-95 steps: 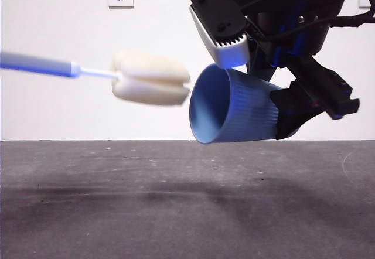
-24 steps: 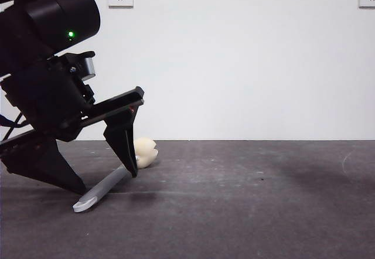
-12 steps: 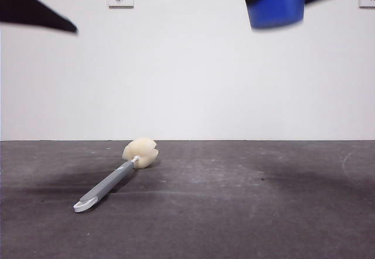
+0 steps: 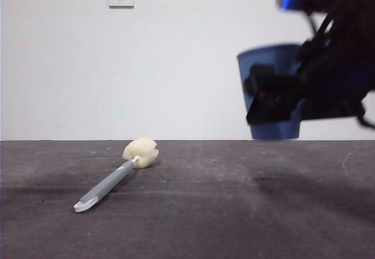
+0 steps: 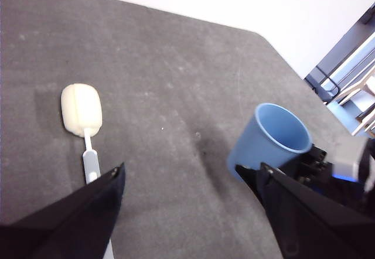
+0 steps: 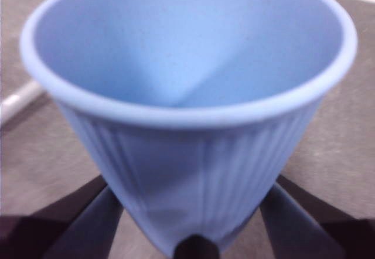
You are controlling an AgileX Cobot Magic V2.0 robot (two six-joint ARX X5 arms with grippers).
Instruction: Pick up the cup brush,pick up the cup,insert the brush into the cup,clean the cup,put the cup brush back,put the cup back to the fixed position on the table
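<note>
Front view: the right tool (image 4: 275,104), clenched on the ribbed blue plastic cup (image 4: 268,65), has dropped from the frame's top edge toward the dark grey worktop (image 4: 234,212). The left tool (image 5: 190,183), released and spread, has withdrawn from the grey-handled, cream-sponge cup brush (image 4: 114,177) lying at lower left, so only setting the cup down remains.

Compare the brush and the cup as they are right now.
The brush lies flat on the table, free; the cup hangs upright in the air, held by the right gripper. The brush is long, slim, grey with a cream head; the cup is wide, blue, ribbed.

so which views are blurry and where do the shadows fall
Front view: right tool and cup smeared by motion blur, faint shadow on the table beneath. Right wrist view: cup soft, too close. Left wrist view: sharp, cup brush crisp, dark patch beside the cup.
</note>
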